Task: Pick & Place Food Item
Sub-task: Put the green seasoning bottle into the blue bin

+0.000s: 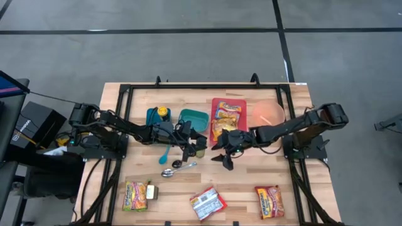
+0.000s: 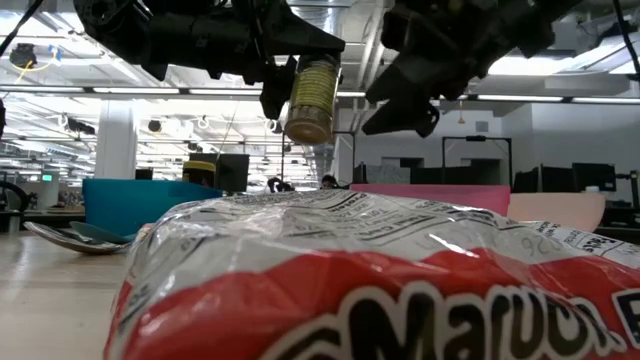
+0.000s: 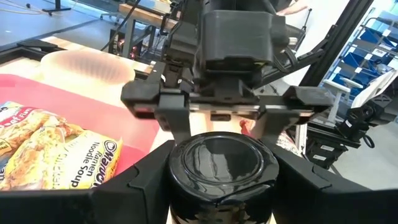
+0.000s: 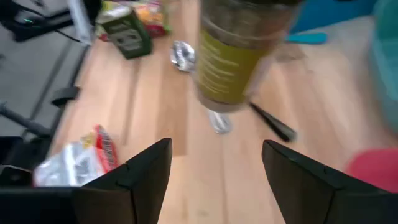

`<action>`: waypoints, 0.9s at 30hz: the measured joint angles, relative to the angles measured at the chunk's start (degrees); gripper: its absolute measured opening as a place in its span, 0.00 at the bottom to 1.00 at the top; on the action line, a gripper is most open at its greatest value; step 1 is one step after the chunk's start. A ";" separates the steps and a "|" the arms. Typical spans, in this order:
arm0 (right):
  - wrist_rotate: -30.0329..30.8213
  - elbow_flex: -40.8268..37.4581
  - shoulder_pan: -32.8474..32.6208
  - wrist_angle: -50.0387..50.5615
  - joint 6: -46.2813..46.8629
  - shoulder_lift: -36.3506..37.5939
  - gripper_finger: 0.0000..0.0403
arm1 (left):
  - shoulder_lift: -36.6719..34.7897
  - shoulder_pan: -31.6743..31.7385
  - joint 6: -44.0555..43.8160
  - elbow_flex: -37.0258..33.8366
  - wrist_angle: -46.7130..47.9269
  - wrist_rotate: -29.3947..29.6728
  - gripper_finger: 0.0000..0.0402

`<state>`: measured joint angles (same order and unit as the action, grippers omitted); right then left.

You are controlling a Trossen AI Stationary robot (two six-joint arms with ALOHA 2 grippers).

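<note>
A small jar (image 2: 311, 98) with an olive label and a black lid (image 3: 217, 160) hangs in the air over the middle of the table, held by my left gripper (image 1: 192, 146), which comes in from the table's left. It shows blurred in the right wrist view as the jar (image 4: 239, 53). My right gripper (image 1: 223, 155) stands open just to the right of the jar, pointing slantwise down toward it. Its two fingers (image 4: 142, 174) are spread, with nothing between them. In the left wrist view the right gripper (image 3: 227, 102) faces me just behind the jar. My left gripper pinches the jar's upper part, at the black lid (image 3: 186, 171), between its two fingers, one on each side. The fingers (image 3: 134, 183) come in about level from the table's left. The jar hangs upright below them, lid up, lifted clear of the table.
A red tray (image 1: 239, 102) with ramen packs, a pink bowl (image 1: 269, 113), a teal container (image 1: 193, 118) and a blue cup (image 1: 157, 115) stand behind the grippers. A spoon (image 1: 178, 168) lies below them. Three packets (image 1: 137, 194) (image 1: 207, 203) (image 1: 269, 201) lie along the near edge.
</note>
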<state>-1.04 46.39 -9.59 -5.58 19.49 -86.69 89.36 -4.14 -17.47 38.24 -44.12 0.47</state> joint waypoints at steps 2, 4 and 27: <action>2.62 0.00 -0.70 2.74 0.00 1.11 0.61 | -0.04 0.00 0.00 0.00 0.03 -0.02 0.49; 5.28 0.00 -1.46 5.17 0.00 2.37 0.61 | -0.06 0.06 0.00 0.00 0.03 -0.02 0.49; 48.03 -0.05 -13.57 17.46 0.37 12.33 0.61 | -22.43 1.12 2.19 -0.03 31.25 16.12 0.50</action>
<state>46.99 46.34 -23.15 11.88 19.86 -74.36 66.93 -3.02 -15.29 38.21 -12.88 16.59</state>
